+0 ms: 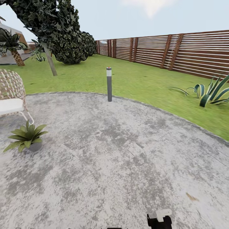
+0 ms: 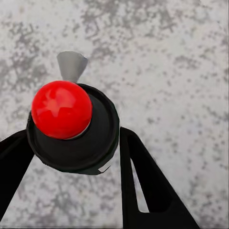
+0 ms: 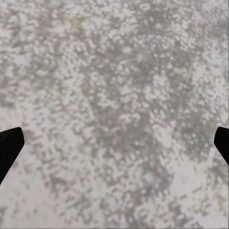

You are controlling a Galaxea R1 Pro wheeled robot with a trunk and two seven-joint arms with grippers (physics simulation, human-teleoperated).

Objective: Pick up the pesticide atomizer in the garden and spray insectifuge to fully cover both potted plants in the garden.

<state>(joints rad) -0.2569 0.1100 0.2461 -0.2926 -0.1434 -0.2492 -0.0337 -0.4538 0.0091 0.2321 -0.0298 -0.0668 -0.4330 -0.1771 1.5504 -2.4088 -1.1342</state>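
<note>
My left end effector (image 2: 71, 143) is clamped on the pesticide atomizer (image 2: 71, 129): in the left wrist view the black fingers (image 2: 143, 181) press against either side of its dark body, with the red top (image 2: 61, 109) facing the camera and the grey nozzle (image 2: 71, 64) pointing away over the mottled patio (image 2: 181, 71). My right end effector (image 3: 114, 143) is spread wide, its fingertips (image 3: 9, 145) at opposite edges of the right wrist view above bare paving.

From the head view, a potted plant (image 1: 27, 136) with broad green leaves in a grey pot stands on the patio at the left, just in front of a wicker chair (image 1: 11, 95) with a white cushion. A slim bollard lamp (image 1: 109, 84) stands at the far patio edge where the lawn (image 1: 143, 79) begins. A spiky striped plant (image 1: 211, 92) grows in the grass at right, before the wooden fence (image 1: 178, 52).
</note>
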